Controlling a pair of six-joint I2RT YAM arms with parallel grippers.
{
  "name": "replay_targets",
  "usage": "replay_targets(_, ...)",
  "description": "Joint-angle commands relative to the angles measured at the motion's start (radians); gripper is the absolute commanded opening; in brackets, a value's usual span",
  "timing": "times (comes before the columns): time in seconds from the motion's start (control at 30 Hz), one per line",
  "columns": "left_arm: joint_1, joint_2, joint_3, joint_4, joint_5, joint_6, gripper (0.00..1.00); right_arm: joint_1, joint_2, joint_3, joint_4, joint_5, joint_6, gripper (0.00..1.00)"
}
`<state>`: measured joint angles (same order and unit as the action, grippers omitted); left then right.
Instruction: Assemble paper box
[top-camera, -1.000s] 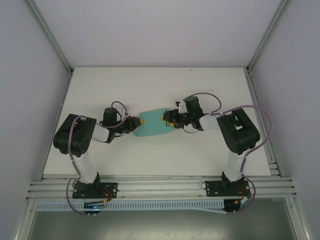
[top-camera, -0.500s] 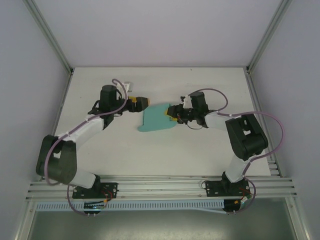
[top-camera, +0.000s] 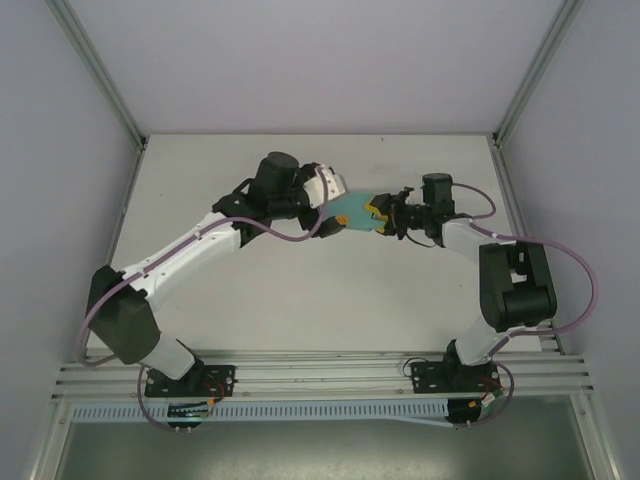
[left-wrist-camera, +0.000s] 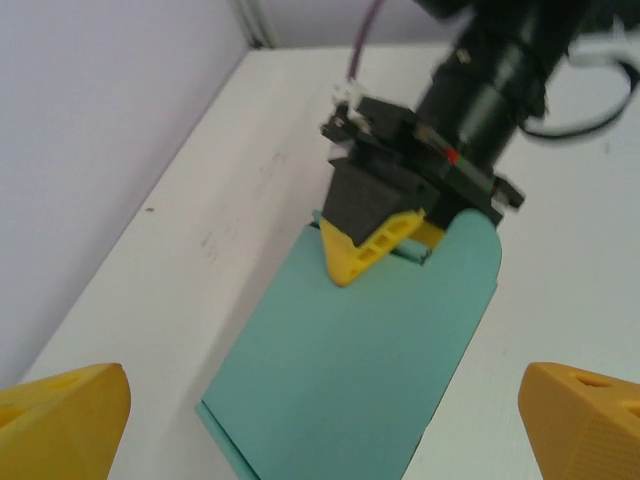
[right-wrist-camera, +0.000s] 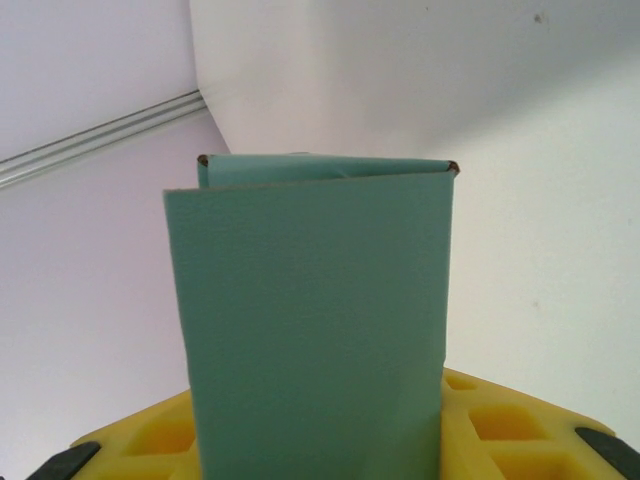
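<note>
Right wrist: plain teal paper box (right-wrist-camera: 315, 310) in right gripper (right-wrist-camera: 320, 450).

A white desk (top-camera: 300, 310) spans the middle of the overhead view. In the left wrist view it carries faint dark scuff marks (left-wrist-camera: 212, 243) close to the side wall. Pale lavender panels enclose it: a back wall (top-camera: 320, 60), a left wall (top-camera: 45, 200) and a right wall (top-camera: 605, 150). An aluminium post (top-camera: 100, 75) slants up from the far left corner, and a second post (top-camera: 535, 70) from the far right. Parallel aluminium rails (top-camera: 320, 372) run along the near edge, with a white slotted cable duct (top-camera: 320, 410) just below them.
</note>
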<state>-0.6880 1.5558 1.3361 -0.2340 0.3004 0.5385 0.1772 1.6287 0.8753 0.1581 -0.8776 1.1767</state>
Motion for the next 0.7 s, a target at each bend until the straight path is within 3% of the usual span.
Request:
replay_targets(0.0, -0.001, 0.026, 0.08, -0.15, -0.003, 0.28, 0.99, -0.027, -0.037, 0.047, -0.094, -0.078, 0.081, 0.31)
replay_targets(0.17, -0.002, 0.008, 0.007, -0.122, -0.022, 0.49, 0.99, -0.048, -0.059, 0.064, -0.153, -0.082, 0.075, 0.32)
replay_targets(0.33, -0.005, 0.018, -0.075, -0.057, -0.048, 0.552, 0.98, -0.048, -0.066, 0.058, -0.143, -0.075, 0.113, 0.31)
replay_targets(0.57, -0.004, 0.036, -0.258, 0.42, -0.154, 0.526, 0.99, -0.044, -0.103, 0.046, -0.167, -0.072, 0.116, 0.31)
replay_targets(0.67, -0.005, 0.069, -0.252, 0.454, -0.163, 0.542, 0.99, -0.04, -0.107, 0.039, -0.164, -0.092, 0.135, 0.31)
